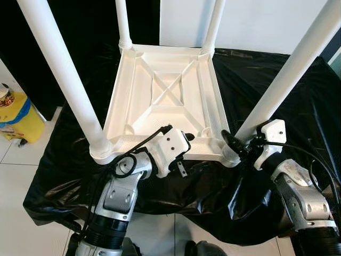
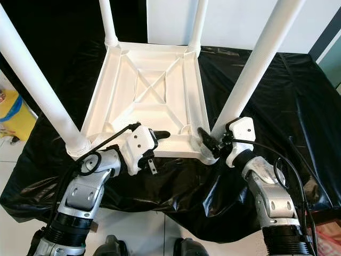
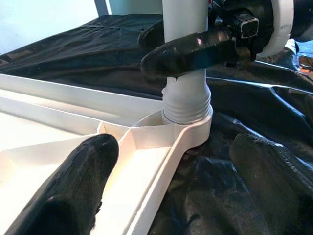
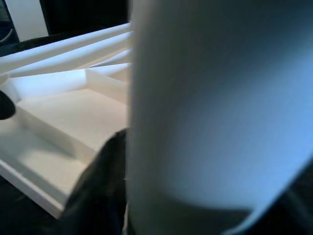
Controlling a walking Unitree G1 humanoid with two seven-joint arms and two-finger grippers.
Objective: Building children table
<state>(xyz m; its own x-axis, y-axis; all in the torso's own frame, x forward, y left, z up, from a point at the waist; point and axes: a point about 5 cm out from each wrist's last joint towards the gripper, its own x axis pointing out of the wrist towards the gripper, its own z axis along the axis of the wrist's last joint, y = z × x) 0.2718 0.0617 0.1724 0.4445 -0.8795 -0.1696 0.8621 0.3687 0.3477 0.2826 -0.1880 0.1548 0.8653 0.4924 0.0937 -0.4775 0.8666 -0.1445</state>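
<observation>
Bucket: yellow plastic bucket point(image 1: 21, 120) at 9 o'clock, well apart.
Left gripper point(image 1: 184, 140): my fingers spread, straddling the tabletop's near rail.
Table: upturned white plastic children's table point(image 1: 168, 90) on black plastic sheet point(image 1: 213, 186); likely light, stiff, slick.
Right gripper point(image 1: 230, 143): clenched on near-right white tubular leg point(image 1: 290, 69), best held low, by socket.

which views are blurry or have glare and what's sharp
Left and right eye views: sharp overall, with glare streaks on the black plastic sheet and a bright upturned white table top. Left wrist view: the leg socket is crisp, the left pincer fingers near the lens are soft. Right wrist view: badly out of focus, the near right table leg a blurred pale mass.
</observation>
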